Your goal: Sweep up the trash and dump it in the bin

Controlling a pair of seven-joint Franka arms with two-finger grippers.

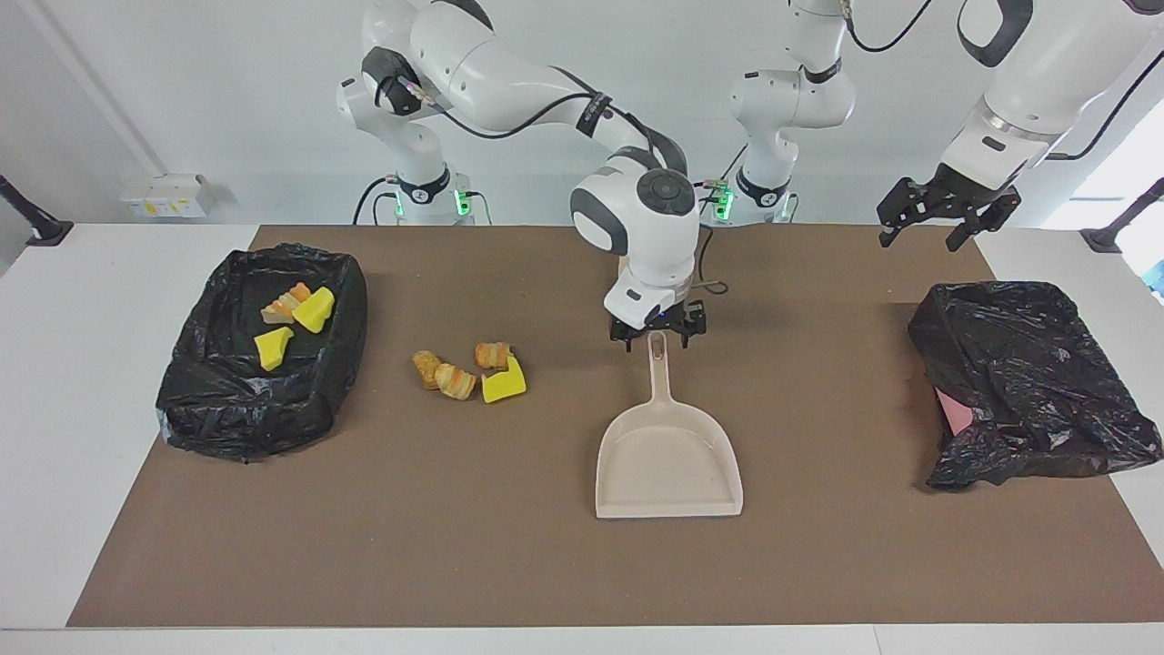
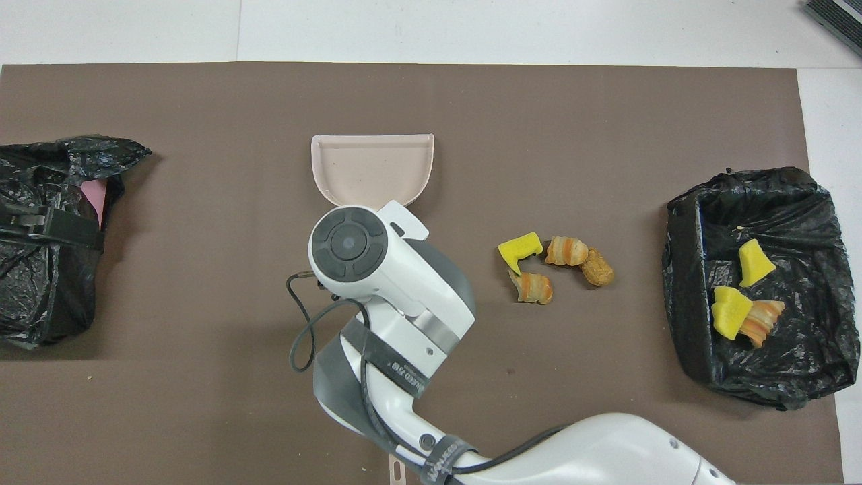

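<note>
The beige dustpan lies flat on the brown mat, handle toward the robots; it also shows in the overhead view. My right gripper is open, just above the handle's end, one finger on each side. Loose trash lies on the mat between dustpan and bin: a yellow wedge, two striped bread chunks and a plain brown nugget. The black-bagged bin at the right arm's end holds two yellow wedges and a bread chunk. My left gripper is open, waiting in the air.
A crumpled black bag with something pink showing at its edge lies at the left arm's end of the mat, below the left gripper. A black cable hangs from the right wrist.
</note>
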